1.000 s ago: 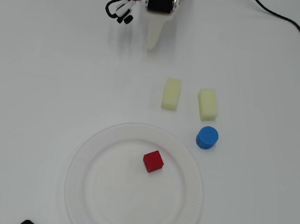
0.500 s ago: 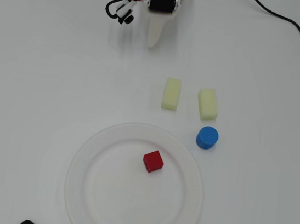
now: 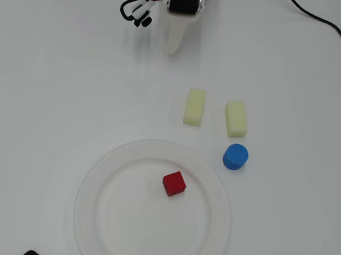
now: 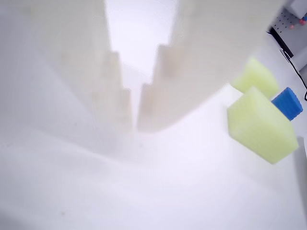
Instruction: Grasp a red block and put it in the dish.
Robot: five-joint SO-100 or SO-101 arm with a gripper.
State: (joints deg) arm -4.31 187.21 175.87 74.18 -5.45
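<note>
The red block, a small red cube, lies inside the dish, a large white plate at the bottom centre of the overhead view. It sits in the upper right part of the plate's well. My gripper is at the top of the overhead view, far from the dish, pointing toward it. In the wrist view my gripper shows two white fingers almost together with nothing between them. The red block does not show in the wrist view.
Two pale yellow oblong blocks lie between my gripper and the dish, and also show in the wrist view. A blue cylinder stands by the dish's upper right rim. A black cable runs across the top right.
</note>
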